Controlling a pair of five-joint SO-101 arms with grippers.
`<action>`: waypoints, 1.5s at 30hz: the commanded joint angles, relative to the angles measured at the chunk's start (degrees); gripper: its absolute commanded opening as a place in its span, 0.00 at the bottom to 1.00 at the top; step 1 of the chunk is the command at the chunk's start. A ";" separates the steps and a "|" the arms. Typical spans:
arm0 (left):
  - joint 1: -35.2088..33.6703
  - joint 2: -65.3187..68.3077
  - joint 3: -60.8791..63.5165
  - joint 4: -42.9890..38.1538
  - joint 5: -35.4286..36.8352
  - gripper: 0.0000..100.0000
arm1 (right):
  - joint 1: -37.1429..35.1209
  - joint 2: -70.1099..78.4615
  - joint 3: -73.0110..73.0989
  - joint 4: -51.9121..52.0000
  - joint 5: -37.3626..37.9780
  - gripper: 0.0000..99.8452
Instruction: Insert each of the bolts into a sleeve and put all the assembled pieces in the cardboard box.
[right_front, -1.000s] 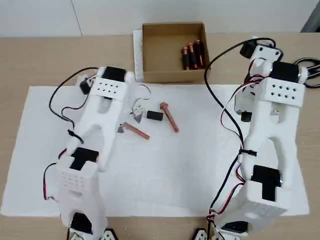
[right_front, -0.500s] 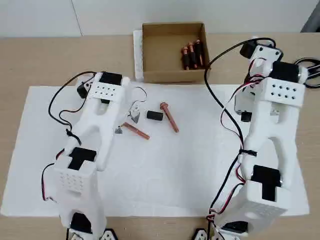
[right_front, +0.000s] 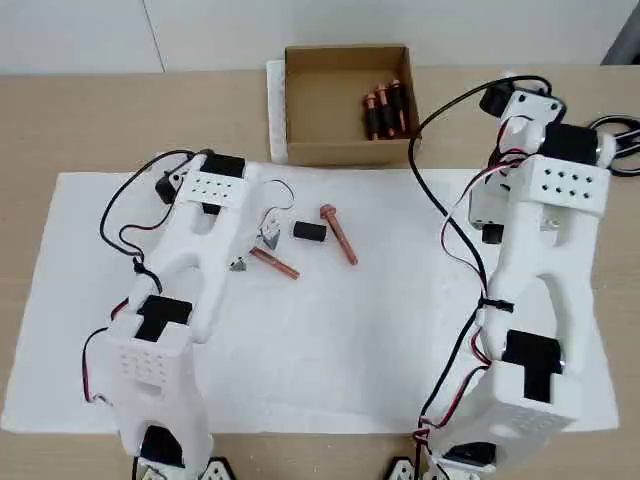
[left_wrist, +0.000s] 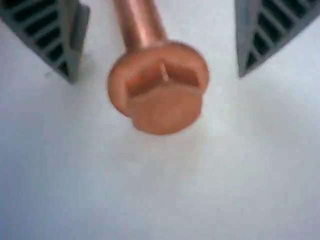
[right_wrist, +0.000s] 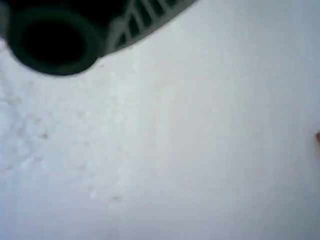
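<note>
A copper bolt (right_front: 275, 263) lies on the white mat (right_front: 330, 340), and its hex head (left_wrist: 157, 92) sits between the two fingers of my open left gripper (right_front: 253, 250), which touch nothing. A second bolt (right_front: 339, 233) and a loose black sleeve (right_front: 309, 232) lie just to the right. The cardboard box (right_front: 300, 100) at the back holds several assembled pieces (right_front: 385, 108). My right gripper (right_front: 491, 233) hangs low over the mat's right side, shut on a black sleeve (right_wrist: 52, 42) beside its grey finger (right_wrist: 145, 17).
The mat covers most of the wooden table (right_front: 100, 110). Cables (right_front: 450, 230) loop beside the right arm and reach toward the box's near right corner. Bare mat stretches across the middle and front.
My left arm has shifted slightly toward the front left and lowered, bringing its open fingers around the bolt's head. The right arm has not moved.
</note>
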 joint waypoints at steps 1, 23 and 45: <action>-0.09 -0.44 0.04 -0.79 0.35 0.16 | 0.48 -4.00 -0.26 -0.04 0.09 0.00; 0.09 -0.44 0.04 -0.88 0.18 0.01 | 0.48 -4.00 -0.26 0.04 0.09 0.00; 2.20 -1.14 -33.89 15.12 -34.99 0.01 | 0.40 -4.00 -0.18 0.22 -0.26 0.00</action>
